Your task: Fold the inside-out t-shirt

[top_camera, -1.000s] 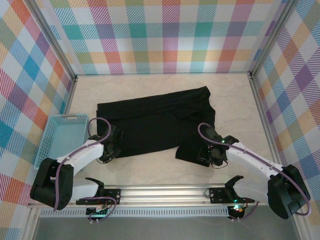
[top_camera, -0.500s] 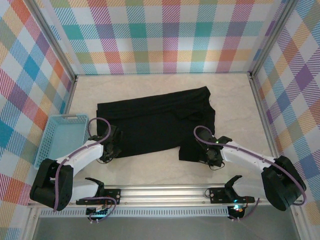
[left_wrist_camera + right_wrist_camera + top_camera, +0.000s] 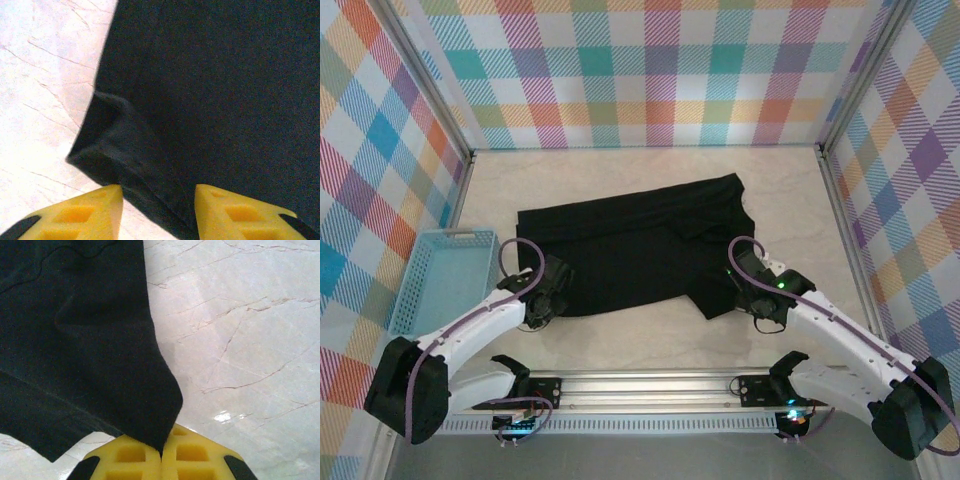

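On the pale marbled worktop [image 3: 620, 175], mid-field: a black soft-fabric short-sleeved t-shirt [image 3: 635, 245], spread flat, long axis left to right. One flap drops toward the near edge at its right end. No print seen.

Near right corner: right hand [image 3: 161, 452] has its yellow fingers pressed together, pinching the very tip of that flap. Cloth fans away from the pinch and bare stone lies beside it. From above, the right hand [image 3: 745, 297] sits at the garment's near right edge.

Near left corner: left hand [image 3: 157, 192] has its fingers spread, and the rumpled hem corner lies in the gap between them. The pads look apart from the cloth, with no bite on it. From above, the left hand [image 3: 552, 295] sits just at the near left corner.

Judgement: this is the grasping step ahead of a fold, with one corner secured and the other not. The next move calls for the left hand to close squarely on the hem. Both hands then lift evenly and carry the near edge over toward the far side without dragging the body askew.

Outward: a light blue plastic basket [image 3: 460, 234] stands left of the shirt, apart from it.
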